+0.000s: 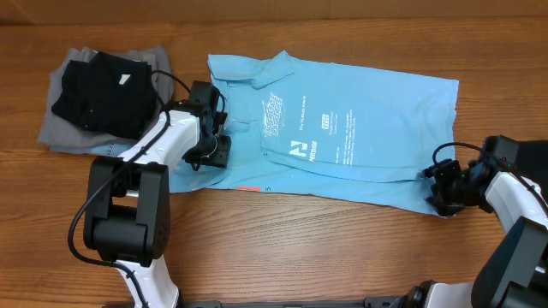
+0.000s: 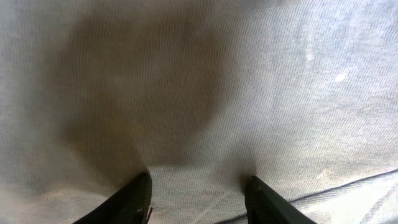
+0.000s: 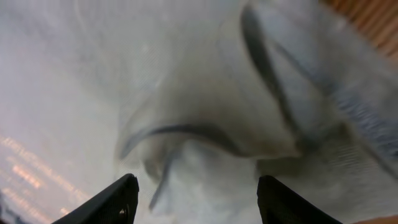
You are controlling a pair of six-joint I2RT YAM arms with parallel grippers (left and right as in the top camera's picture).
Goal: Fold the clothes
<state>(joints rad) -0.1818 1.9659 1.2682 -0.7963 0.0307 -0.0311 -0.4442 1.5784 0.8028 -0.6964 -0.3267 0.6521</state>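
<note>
Shirt [image 1: 360, 128]: we see it spread, centre frame.
Left tool [image 1: 216, 154]: jaws apart — left of centre.
Right tool [image 1: 437, 190]: jaws parted, lower right.

Matt knit cloth shirt [image 1: 385, 111], seemingly smooth wood table [image 1: 300, 248]

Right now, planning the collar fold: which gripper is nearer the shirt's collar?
Left. The left gripper rests on the shirt close beside the collar; the right gripper is at the opposite hem corner, far from it.
</note>
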